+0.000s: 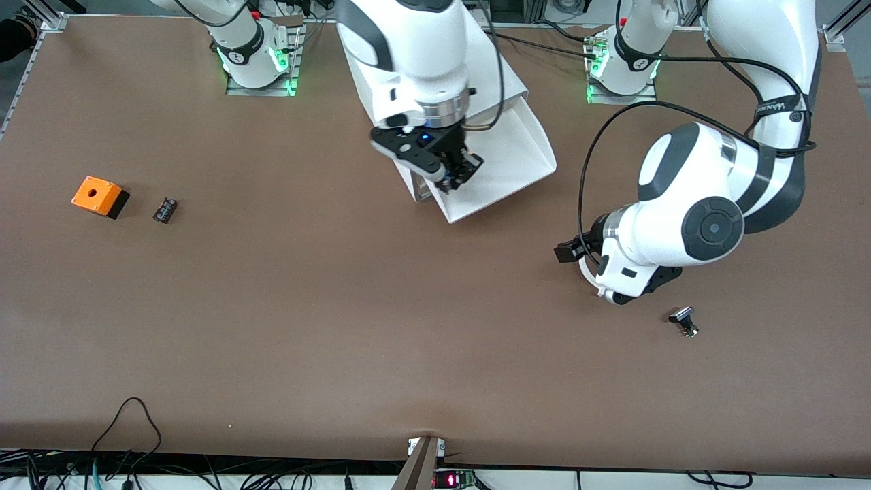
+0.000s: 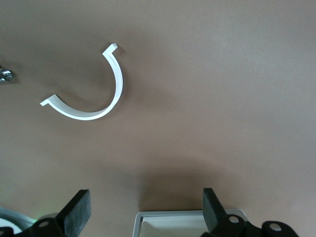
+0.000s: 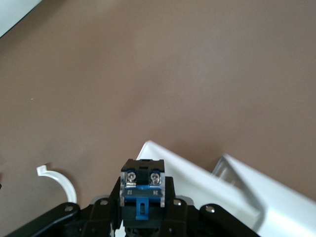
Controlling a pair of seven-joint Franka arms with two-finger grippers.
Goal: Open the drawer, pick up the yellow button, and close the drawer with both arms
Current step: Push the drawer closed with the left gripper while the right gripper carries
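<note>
The drawer (image 1: 517,160) is the top one of the white cabinet (image 1: 507,85) and stands pulled out. My right gripper (image 1: 459,173) hangs over the drawer's open end, shut on the button (image 3: 142,185). Only the button's black and blue body with two screw terminals shows; its orange cap is hidden. The drawer's rim (image 3: 197,177) lies just under it. My left gripper (image 1: 599,262) is high over the bare table toward the left arm's end, its fingers (image 2: 79,213) open and empty.
A white half-ring (image 1: 588,275) lies on the table by the left gripper and shows in the left wrist view (image 2: 94,101). A black-capped silver part (image 1: 684,321) lies nearer the front camera. An orange cube with a hole (image 1: 100,196) and a small dark part (image 1: 165,209) lie toward the right arm's end.
</note>
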